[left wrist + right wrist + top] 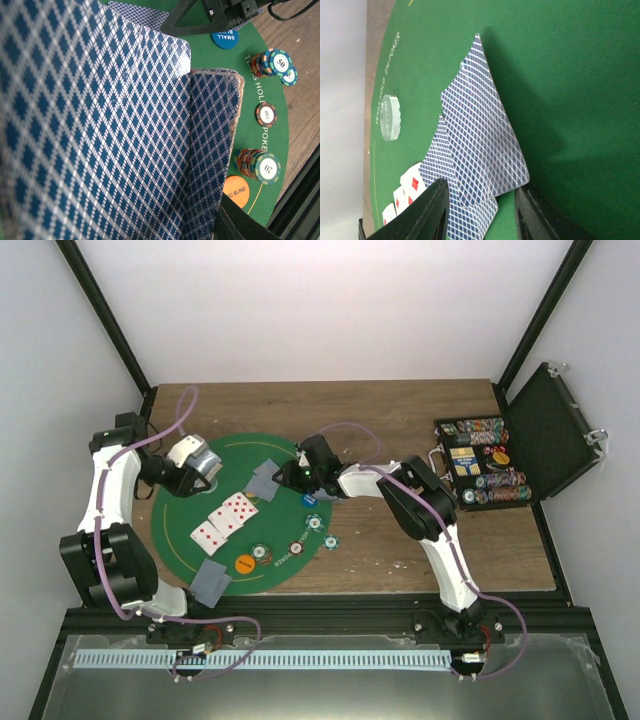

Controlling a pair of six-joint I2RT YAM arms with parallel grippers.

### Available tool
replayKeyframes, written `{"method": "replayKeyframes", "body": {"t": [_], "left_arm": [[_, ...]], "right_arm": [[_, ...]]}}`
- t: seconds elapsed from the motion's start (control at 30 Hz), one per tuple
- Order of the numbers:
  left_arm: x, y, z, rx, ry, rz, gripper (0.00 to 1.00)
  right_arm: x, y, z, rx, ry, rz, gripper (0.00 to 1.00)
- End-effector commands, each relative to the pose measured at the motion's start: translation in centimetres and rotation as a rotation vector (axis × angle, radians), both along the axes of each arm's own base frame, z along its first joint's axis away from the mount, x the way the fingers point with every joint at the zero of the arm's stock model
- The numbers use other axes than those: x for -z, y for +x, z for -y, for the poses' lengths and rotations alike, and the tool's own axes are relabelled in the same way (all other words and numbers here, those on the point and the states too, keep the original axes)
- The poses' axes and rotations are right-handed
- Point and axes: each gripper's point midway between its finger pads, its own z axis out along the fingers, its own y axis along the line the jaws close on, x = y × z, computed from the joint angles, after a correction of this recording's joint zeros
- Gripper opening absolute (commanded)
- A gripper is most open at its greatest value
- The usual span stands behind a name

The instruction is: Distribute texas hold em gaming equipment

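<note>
**A:** What does the left arm have?

**B:** The left gripper [197, 462] hangs over the left part of the green mat [180, 535]. Its jaws are drawn almost together on a deck of cards [125, 140]. In the left wrist view the blue-diamond backs fill most of the picture.

**A:** And on the felt?

**B:** A face-down pair [210, 582] lies at the mat's near edge. Just beyond it, a row of face-up cards [226, 518] with red pips runs overlapping toward the middle.

**A:** The chips?

**B:** They follow the mat's curved right rim. An orange chip [244, 563] sits just beside a small stack [264, 555]. After those come a red-white chip [297, 548], a teal stack [314, 523] and a single teal chip [329, 540] out at the very edge. A blue chip [308, 502] lies farther back, close under the right arm.

**A:** What is the right arm doing?

**B:** The right gripper [482, 187] is low over the mat's far right part. Its fingers stand apart on either side of the near end of two more face-down cards [475, 130]. A gap of green shows between the cards and one finger. Whether the other finger touches them cannot be told.

**A:** Anything farther right?

**B:** A black case [545, 430] stands open at the table's right side, well apart from the mat, with rows of chips in it.
</note>
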Motion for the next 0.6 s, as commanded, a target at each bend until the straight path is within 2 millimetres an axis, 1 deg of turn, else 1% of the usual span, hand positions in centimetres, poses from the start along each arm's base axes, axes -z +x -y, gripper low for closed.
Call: {"method": "replayKeyframes", "body": {"t": [0.0, 0.07, 0.2, 0.3, 0.4, 0.47, 0.57], "left_arm": [[-1.1, 0.3, 0.3, 0.022, -0.018, 0.044, 0.39], [-1.2, 0.4, 0.2, 0.02, -0.02, 0.045, 0.4], [-1.2, 0.4, 0.2, 0.018, -0.02, 0.042, 0.4], [-1.4, 0.4, 0.2, 0.02, -0.016, 0.047, 0.4], [-1.5, 0.4, 0.1, 0.02, -0.012, 0.05, 0.4], [-1.5, 0.5, 0.2, 0.021, -0.012, 0.049, 0.4], [-1.6, 0.6, 0.1, 0.02, -0.015, 0.046, 0.4]], "right_arm": [[-1.2, 0.1, -0.4, -0.074, -0.055, 0.079, 0.36], [-0.7, -0.1, -0.7, -0.114, -0.072, 0.086, 0.31], [0.7, -0.8, -1.3, -0.174, -0.076, 0.05, 0.26], [1.0, -1.4, -1.7, -0.204, -0.078, 0.049, 0.22], [1.3, -1.7, -1.4, -0.208, -0.09, 0.045, 0.22], [1.3, -1.4, -1.1, -0.199, -0.11, 0.067, 0.23], [0.7, -0.8, -0.8, -0.193, -0.139, 0.113, 0.23]]}}
